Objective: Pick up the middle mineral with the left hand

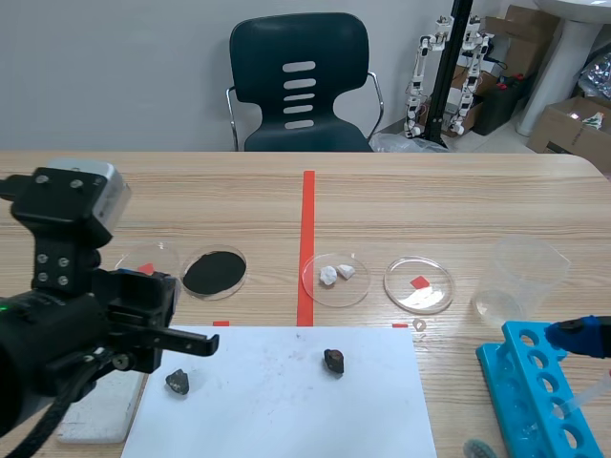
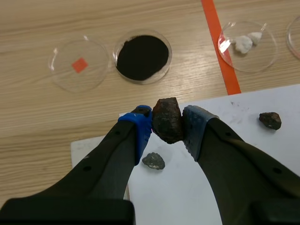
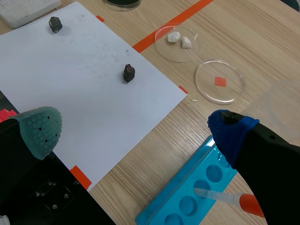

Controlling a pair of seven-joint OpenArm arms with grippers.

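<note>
My left gripper is shut on a dark brown mineral, which is pressed between its blue and grey pads and held above the left part of the white paper. Under the gripper a small grey mineral lies on the paper; it also shows in the scene view. Another dark brown mineral lies near the paper's middle. In the scene view the left gripper hangs over the paper's left edge, and the held stone cannot be made out there. My right gripper stands open over the blue rack.
Beyond the paper stand several petri dishes: one with a red square, one with black powder, one with white pieces and another with a red square. A clear plastic cup stands at the right. A pipette lies in the rack. A white block sits left of the paper.
</note>
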